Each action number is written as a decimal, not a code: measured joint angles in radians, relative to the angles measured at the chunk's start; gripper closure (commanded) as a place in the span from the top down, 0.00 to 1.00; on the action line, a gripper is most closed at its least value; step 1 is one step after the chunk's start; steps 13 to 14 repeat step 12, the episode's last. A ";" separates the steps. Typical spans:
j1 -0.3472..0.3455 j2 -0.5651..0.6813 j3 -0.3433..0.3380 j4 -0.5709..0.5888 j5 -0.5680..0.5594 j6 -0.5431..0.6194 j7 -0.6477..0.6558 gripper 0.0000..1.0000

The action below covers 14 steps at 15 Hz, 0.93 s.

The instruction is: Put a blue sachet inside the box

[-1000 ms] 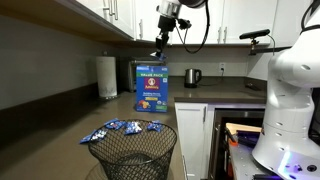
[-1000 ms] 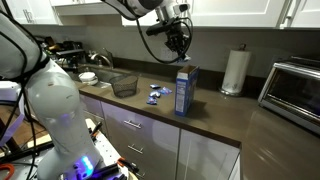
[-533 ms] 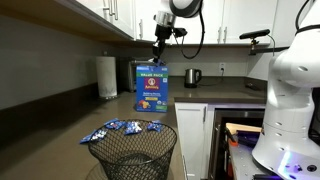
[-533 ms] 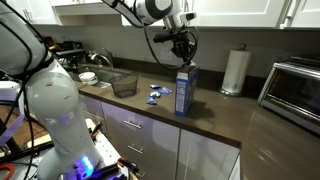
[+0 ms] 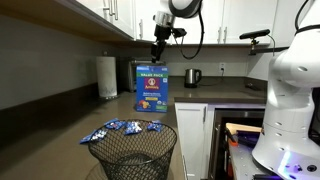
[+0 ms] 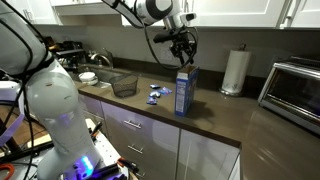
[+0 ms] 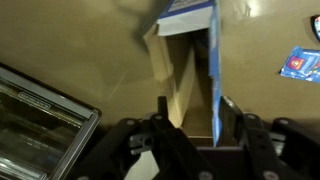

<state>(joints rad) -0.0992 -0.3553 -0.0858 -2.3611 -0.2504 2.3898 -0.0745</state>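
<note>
The box [image 5: 152, 88] is a tall blue carton standing upright on the dark counter, seen in both exterior views [image 6: 184, 90]. Its top flaps are open in the wrist view [image 7: 185, 50]. My gripper [image 5: 157, 52] hangs just above that opening [image 6: 185, 57]. In the wrist view its fingers [image 7: 193, 105] are apart and straddle the opening, with nothing seen between them. Several blue sachets [image 5: 120, 127] lie loose on the counter next to the box [image 6: 153, 95]. One blue sachet shows at the right edge of the wrist view [image 7: 300, 62].
A black wire mesh basket [image 5: 133, 155] stands near the sachets [image 6: 124, 84]. A paper towel roll [image 5: 106, 77] stands by the wall [image 6: 235, 72], a kettle [image 5: 193, 76] further along. A toaster oven [image 6: 295, 90] sits at the counter's end [image 7: 40, 110].
My gripper has shifted sideways over the box's open top and come down slightly. In the last half second it has moved a little.
</note>
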 measured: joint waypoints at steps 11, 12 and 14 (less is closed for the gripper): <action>0.111 -0.104 0.002 -0.012 0.143 -0.310 -0.131 1.00; 0.115 -0.108 0.000 -0.012 0.149 -0.331 -0.142 1.00; 0.115 -0.108 0.000 -0.012 0.149 -0.331 -0.142 1.00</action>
